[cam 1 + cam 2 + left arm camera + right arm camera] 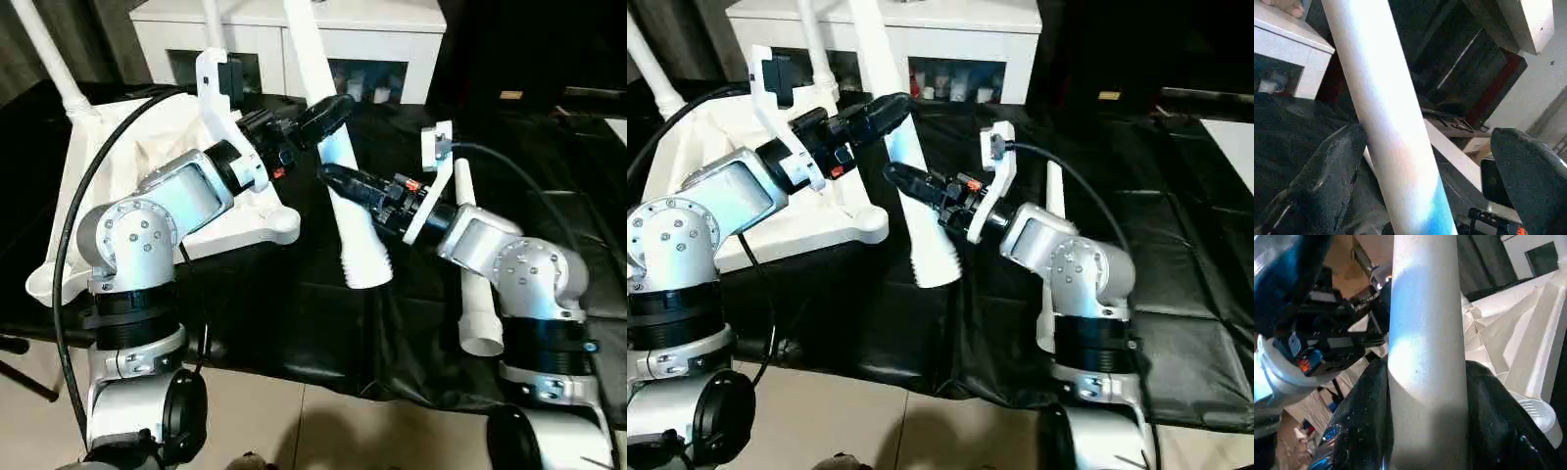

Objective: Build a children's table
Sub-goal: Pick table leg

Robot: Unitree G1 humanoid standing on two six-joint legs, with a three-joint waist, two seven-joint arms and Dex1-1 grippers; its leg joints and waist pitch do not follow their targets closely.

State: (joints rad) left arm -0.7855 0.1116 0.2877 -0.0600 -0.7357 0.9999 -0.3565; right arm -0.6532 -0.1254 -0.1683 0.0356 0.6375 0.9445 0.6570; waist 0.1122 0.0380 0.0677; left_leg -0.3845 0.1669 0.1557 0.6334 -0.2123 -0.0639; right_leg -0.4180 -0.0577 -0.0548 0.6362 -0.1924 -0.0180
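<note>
The table top [147,186] lies upside down at the left of the frame on the black cloth [549,176], ribbed underside up, presumably so the leg sockets face the robot. Two legs are already standing in it: one at the upper left [44,54], another near top centre [212,24]. The free leg [338,171] runs from the top centre of the frame down to the middle, threaded end [364,266] lowest, near the top's closest corner [279,223] but not in it. The right gripper [1425,421] is clamped around the shaft, one finger [1359,416] pressed on each side in the right wrist view, so it carries the leg's weight. The left gripper [1425,171] straddles the same leg higher up with its jaws wide apart; one finger [1327,176] looks close against the shaft, the other [1533,171] stands well clear (contact on the near side cannot be confirmed). My reading: the left is positioned to take a second hold, so the leg can be steered and twisted with both arms. A spare leg [475,294] lies flat on the cloth at the right of the frame, partly under the right forearm, parked within reach for later. The white cabinet [392,44] sits behind at the top. Judged stage: halfway, third leg in hand, not yet seated.
</note>
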